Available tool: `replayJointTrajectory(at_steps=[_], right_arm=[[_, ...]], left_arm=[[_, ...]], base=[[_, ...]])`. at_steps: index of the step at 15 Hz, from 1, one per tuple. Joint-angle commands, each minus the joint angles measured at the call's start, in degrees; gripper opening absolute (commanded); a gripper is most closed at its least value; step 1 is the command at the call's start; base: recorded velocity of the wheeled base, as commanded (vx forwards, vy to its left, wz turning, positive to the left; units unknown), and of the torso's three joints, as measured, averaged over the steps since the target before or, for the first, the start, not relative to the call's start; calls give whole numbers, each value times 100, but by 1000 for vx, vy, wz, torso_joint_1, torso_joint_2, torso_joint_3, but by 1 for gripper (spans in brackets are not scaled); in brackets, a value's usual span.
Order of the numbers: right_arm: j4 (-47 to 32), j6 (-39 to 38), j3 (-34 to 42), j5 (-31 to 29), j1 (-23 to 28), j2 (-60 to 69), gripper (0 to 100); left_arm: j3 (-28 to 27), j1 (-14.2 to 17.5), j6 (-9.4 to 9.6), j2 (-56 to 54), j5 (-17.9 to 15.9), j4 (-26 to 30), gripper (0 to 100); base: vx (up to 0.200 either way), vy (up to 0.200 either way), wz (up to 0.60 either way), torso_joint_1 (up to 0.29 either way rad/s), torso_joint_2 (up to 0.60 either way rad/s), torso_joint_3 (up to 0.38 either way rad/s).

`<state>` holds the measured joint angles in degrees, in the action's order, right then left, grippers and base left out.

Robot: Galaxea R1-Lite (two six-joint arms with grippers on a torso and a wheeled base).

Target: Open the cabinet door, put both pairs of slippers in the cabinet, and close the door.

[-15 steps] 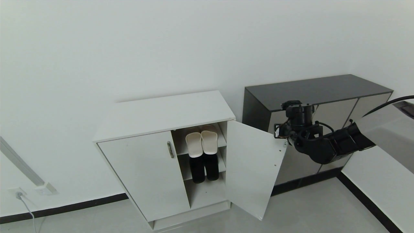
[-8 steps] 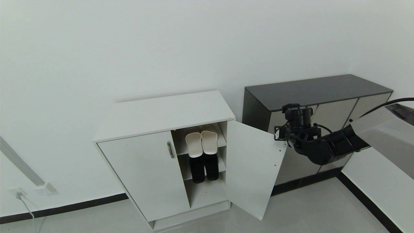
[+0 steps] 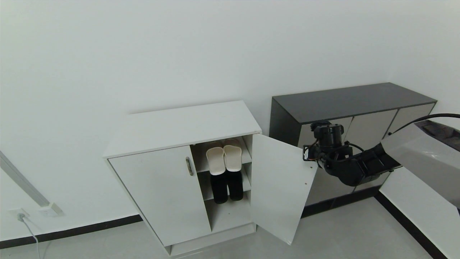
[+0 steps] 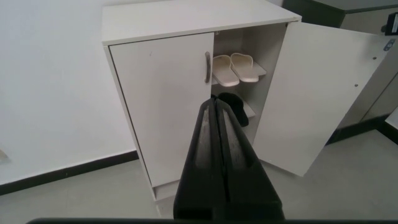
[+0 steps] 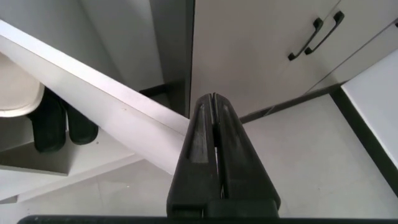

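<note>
Edging the right pincer [image 3: 308, 157] leftward and a touch lower, fingers closed on nothing, at the outer edge of the open cabinet door [image 3: 280, 187], centre right of the frame. Holding the left pincer [image 4: 214, 102] closed and empty too. Noting white slippers [image 3: 224, 158] shelved above black slippers [image 3: 226, 187], mid-frame. Probably best pushing flat and steadily along the hinge arc, minding the overhanging toes.

A plain white wall [image 3: 143, 54] spans nine to two o'clock. At three o'clock stands a black-topped sideboard [image 3: 352, 97] with grey doors. Black skirting [image 3: 72, 232] edges the pale grey floor [image 3: 341, 233]; a wall socket [image 3: 19, 216] sits at eight o'clock.
</note>
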<state>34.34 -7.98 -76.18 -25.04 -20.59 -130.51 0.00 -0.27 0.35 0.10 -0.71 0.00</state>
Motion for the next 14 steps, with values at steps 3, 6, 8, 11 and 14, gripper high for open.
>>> replayJointTrajectory(at_steps=[3, 6, 8, 11, 14], right_arm=[[2, -10, 15, -10, -6, -18, 0], [2, -10, 174, -10, -129, 87, 0], [11, -45, 314, -10, -235, 228, 0], [20, -89, 595, -27, -507, 518, 0], [11, -195, 727, -36, -727, 782, 0]], left_arm=[[0, 0, 0, -1, 0, 0, 0], [0, 0, 0, -1, 0, 0, 0], [0, 0, 0, -1, 0, 0, 0], [0, 0, 0, -1, 0, 0, 0], [0, 0, 0, -1, 0, 0, 0]], base=[[0, 0, 0, 0, 0, 0], [0, 0, 0, 0, 0, 0], [0, 0, 0, 0, 0, 0], [0, 0, 0, 0, 0, 0], [0, 0, 0, 0, 0, 0]])
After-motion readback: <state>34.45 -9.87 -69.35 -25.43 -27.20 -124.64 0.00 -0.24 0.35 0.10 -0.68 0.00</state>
